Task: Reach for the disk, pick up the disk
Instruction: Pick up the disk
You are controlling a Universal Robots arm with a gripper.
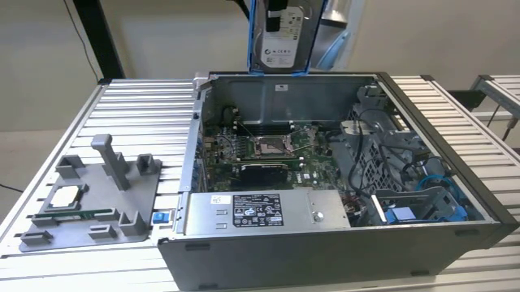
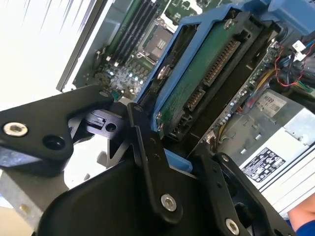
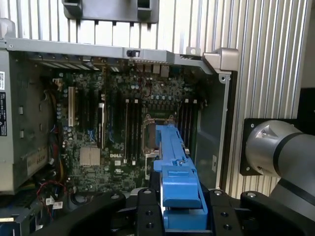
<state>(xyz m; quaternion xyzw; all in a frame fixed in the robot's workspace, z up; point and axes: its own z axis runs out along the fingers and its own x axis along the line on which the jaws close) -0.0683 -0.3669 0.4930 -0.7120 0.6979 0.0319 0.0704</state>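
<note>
The disk [image 1: 284, 44] hangs upright in the air above the back edge of the open computer case [image 1: 455, 243]. It is a silver-grey drive with a white label, clipped in a bright blue frame. In the second wrist view its green circuit-board underside [image 2: 204, 73] faces the camera. My gripper [image 2: 179, 164] is shut on the disk, and its black fingers [image 2: 150, 152] press the blue frame from both sides. The first wrist view looks down the frame's blue edge [image 3: 178, 179], which sits between the two fingers of the gripper [image 3: 179, 211], over the motherboard [image 3: 123, 123].
The case lies open on a slatted metal table [image 1: 138, 109], with the motherboard [image 1: 264, 152], a power supply [image 1: 260, 210], cables and a bare blue bracket [image 1: 406, 214] inside. A grey fixture [image 1: 94, 201] with a small silver chip [image 1: 63, 196] sits at the exterior view's left.
</note>
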